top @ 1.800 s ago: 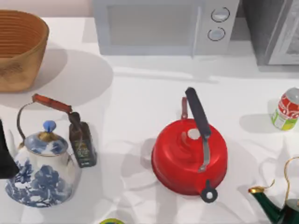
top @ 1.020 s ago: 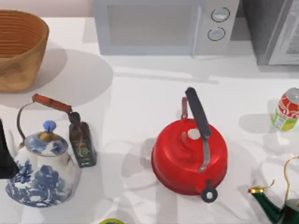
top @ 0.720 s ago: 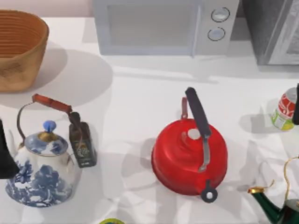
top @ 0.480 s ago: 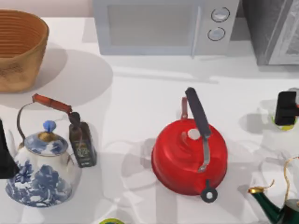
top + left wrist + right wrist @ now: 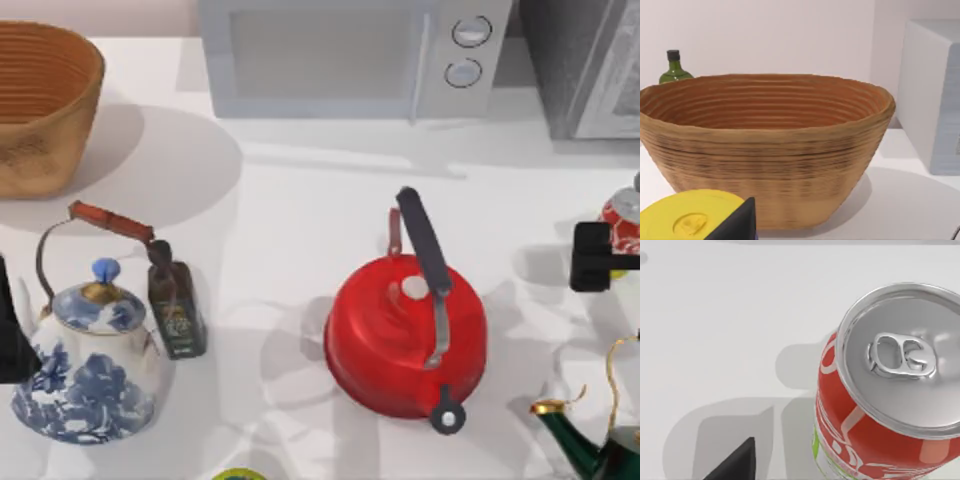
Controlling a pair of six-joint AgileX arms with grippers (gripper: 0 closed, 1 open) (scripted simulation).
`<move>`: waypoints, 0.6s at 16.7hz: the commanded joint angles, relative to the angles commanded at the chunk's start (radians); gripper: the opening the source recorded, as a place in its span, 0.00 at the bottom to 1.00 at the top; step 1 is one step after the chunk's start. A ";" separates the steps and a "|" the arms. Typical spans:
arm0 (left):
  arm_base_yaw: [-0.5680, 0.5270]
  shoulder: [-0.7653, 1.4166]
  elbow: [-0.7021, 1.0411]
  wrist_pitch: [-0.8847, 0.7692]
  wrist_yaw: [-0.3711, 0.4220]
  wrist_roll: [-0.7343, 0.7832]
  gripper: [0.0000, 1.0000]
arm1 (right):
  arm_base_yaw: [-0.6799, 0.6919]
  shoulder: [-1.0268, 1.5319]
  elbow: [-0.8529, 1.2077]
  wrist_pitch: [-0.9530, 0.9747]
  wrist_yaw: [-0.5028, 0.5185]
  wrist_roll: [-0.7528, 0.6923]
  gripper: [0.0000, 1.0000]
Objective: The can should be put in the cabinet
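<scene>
The can [image 5: 626, 212] stands at the table's right edge, its silver top and red label partly covered by my right gripper [image 5: 592, 256], which hovers just to its left. In the right wrist view the can [image 5: 890, 390] is seen from above, upright, very close, with its pull tab and red, white and lime-green label. The cabinet [image 5: 590, 70] stands at the back right corner, behind the can. My left gripper [image 5: 10, 340] stays parked at the left edge beside the blue-and-white kettle.
A red kettle [image 5: 405, 330] sits mid-table, a green kettle [image 5: 595, 445] at the front right. A microwave [image 5: 350, 55] stands at the back. A wicker basket [image 5: 40, 100], a blue-and-white kettle [image 5: 90, 365] and a dark bottle [image 5: 175, 305] occupy the left.
My right gripper came in from the right edge and moved over to the can, now covering its left part. The can, the kettles and the left arm have not moved.
</scene>
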 joint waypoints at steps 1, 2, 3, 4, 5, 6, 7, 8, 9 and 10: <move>0.000 0.000 0.000 0.000 0.000 0.000 1.00 | -0.005 -0.004 -0.001 0.000 -0.002 -0.001 1.00; 0.000 0.000 0.000 0.000 0.000 0.000 1.00 | -0.006 -0.001 0.001 0.000 -0.002 -0.002 1.00; 0.000 0.000 0.000 0.000 0.000 0.000 1.00 | -0.009 0.010 0.011 0.002 -0.006 -0.005 1.00; 0.000 0.000 0.000 0.000 0.000 0.000 1.00 | -0.015 0.029 0.026 0.008 -0.010 -0.009 1.00; 0.000 0.000 0.000 0.000 0.000 0.000 1.00 | -0.021 0.055 0.043 0.018 -0.015 -0.013 1.00; 0.000 0.000 0.000 0.000 0.000 0.000 1.00 | -0.027 0.088 0.061 0.033 -0.019 -0.017 1.00; 0.000 0.000 0.000 0.000 0.000 0.000 1.00 | -0.032 0.124 0.077 0.053 -0.022 -0.019 1.00; 0.000 0.000 0.000 0.000 0.000 0.000 1.00 | -0.035 0.162 0.091 0.076 -0.024 -0.021 1.00; 0.000 0.000 0.000 0.000 0.000 0.000 1.00 | -0.037 0.200 0.102 0.102 -0.025 -0.022 1.00; 0.000 0.000 0.000 0.000 0.000 0.000 1.00 | -0.037 0.236 0.111 0.129 -0.025 -0.022 1.00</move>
